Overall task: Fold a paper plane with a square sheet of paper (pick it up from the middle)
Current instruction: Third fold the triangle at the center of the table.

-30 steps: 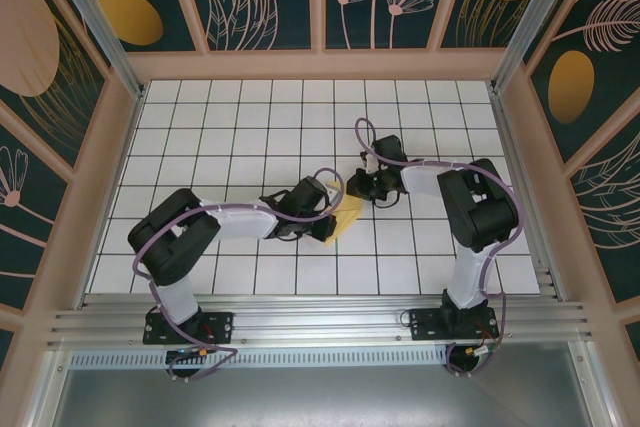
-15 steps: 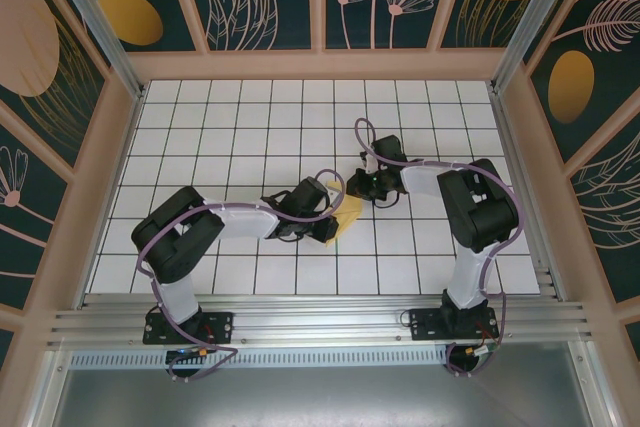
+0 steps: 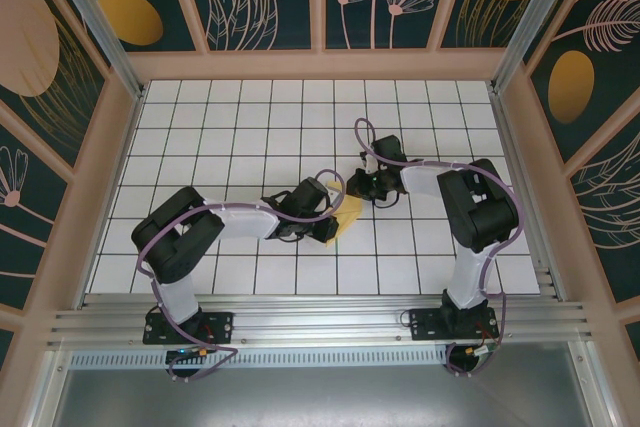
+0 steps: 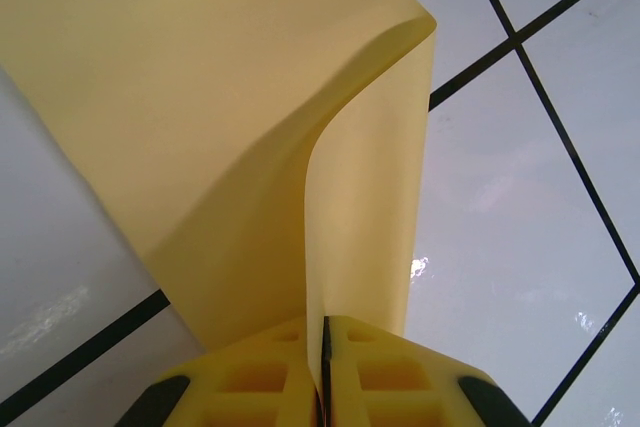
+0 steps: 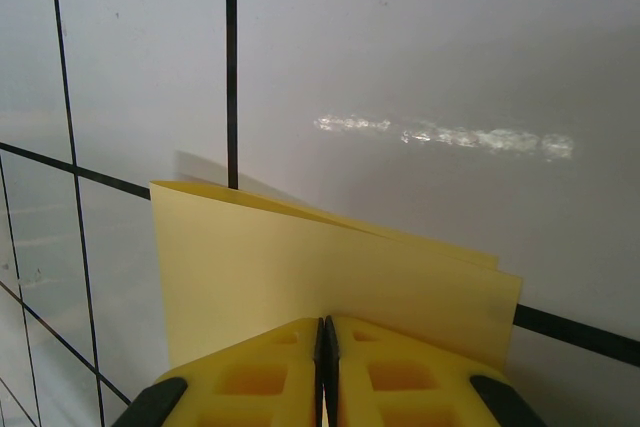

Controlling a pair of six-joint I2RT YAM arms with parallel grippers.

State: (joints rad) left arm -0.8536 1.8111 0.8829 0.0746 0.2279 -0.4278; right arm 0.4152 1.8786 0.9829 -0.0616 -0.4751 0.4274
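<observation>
Top view, left to right: left arm [image 3: 235, 217] reaches in toward frame centre. Left gripper [image 3: 326, 229] sits at the lower left edge of the square sheet of paper [image 3: 349, 213]. We see the sheet just right of centre on the white gridded table [image 3: 200, 127], a small yellow sliver between the two grippers. Right gripper [image 3: 363, 187] is at its upper end, and right arm [image 3: 470, 207] bends back to the lower right. From up here we can't read either jaw gap or the sheet's shape; the wrists cover most of it.

Left wrist view fills that in. Left gripper [image 4: 325, 372] is at bottom centre, its yellow fingers [image 4: 270, 382] pressed together to a thin dark seam with the sheet [image 4: 230, 97] running into it, so it is pinched tight on paper. The sheet rises toward the upper left. Its right part curls over into a standing flap with a rounded bend near upper centre. Tiles and black grid lines [image 4: 515, 39] at right.

Right wrist view: right gripper [image 5: 325, 367] at bottom centre, fingers [image 5: 400, 377] likewise closed to a hairline. The sheet [image 5: 330, 267] comes out just above the tips, so we read it as pressed under them, not clamped. Here we see two layers, edges slightly offset at the right. The upper left corner sits by a vertical grid line [image 5: 231, 57].
</observation>
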